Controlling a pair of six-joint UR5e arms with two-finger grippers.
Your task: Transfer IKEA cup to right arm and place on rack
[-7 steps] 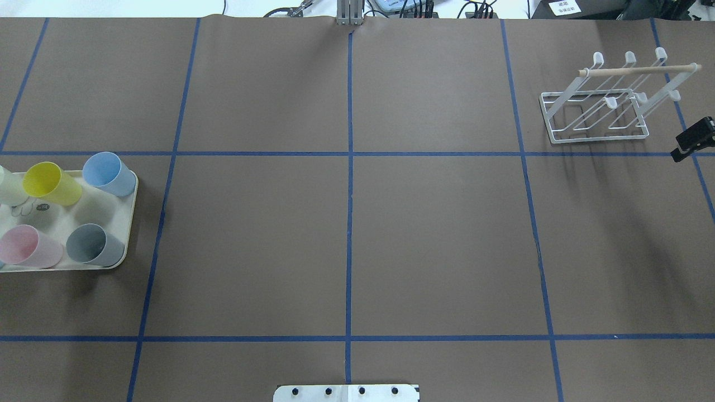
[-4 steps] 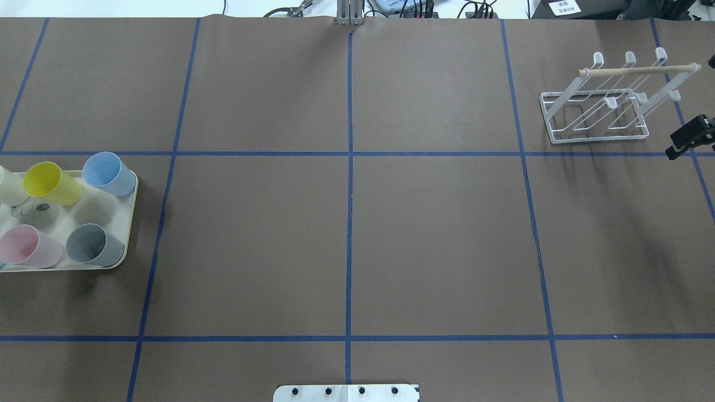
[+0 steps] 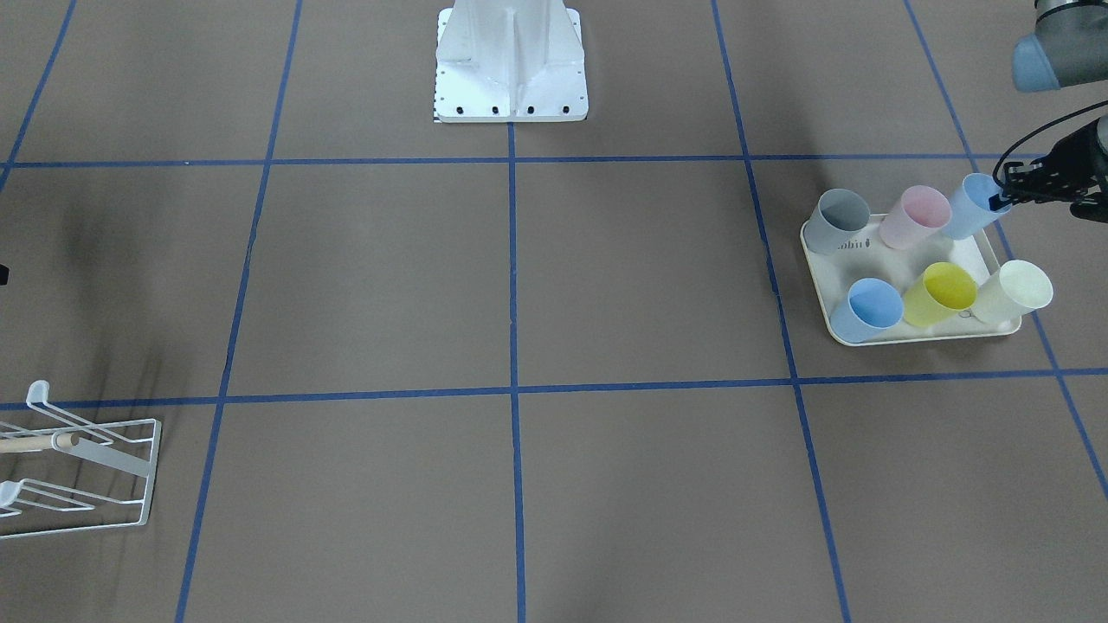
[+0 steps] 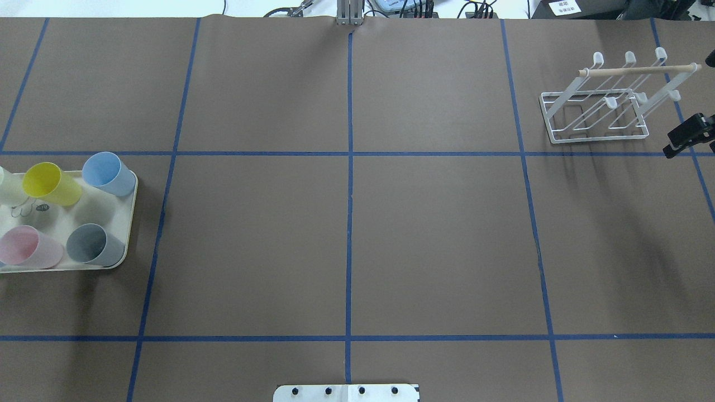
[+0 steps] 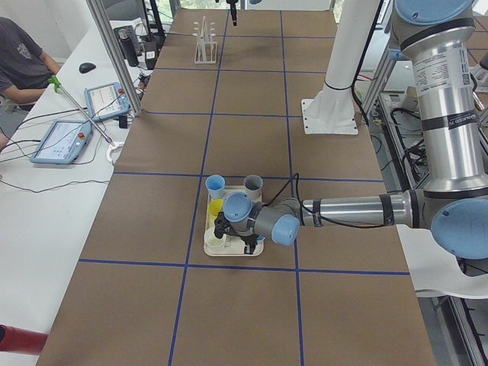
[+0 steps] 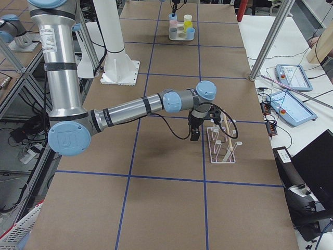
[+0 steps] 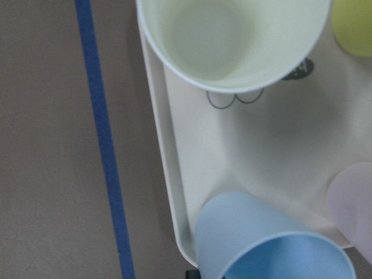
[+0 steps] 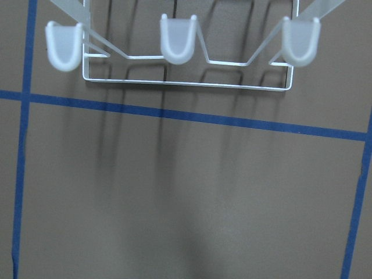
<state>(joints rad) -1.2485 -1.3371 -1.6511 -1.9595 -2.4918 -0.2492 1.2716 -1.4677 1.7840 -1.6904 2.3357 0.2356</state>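
As your right gripper [image 4: 687, 135] has edged toward the rack [image 4: 610, 103], left gripper [image 3: 1006, 192] sits at the blue cup [image 3: 969, 206] on the tray's [image 3: 879, 264] near-left corner; left's fingers are nearly closed, right's open, can't tell how far, handover not yet started.

Silver-grey arms [image 6: 125, 109] — light-blue joint caps [image 6: 67, 139], black cables [image 6: 167, 129]

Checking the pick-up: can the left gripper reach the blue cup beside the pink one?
Probably yes: the left gripper hangs right by that blue cup, nothing between; the pink cup stands close alongside.
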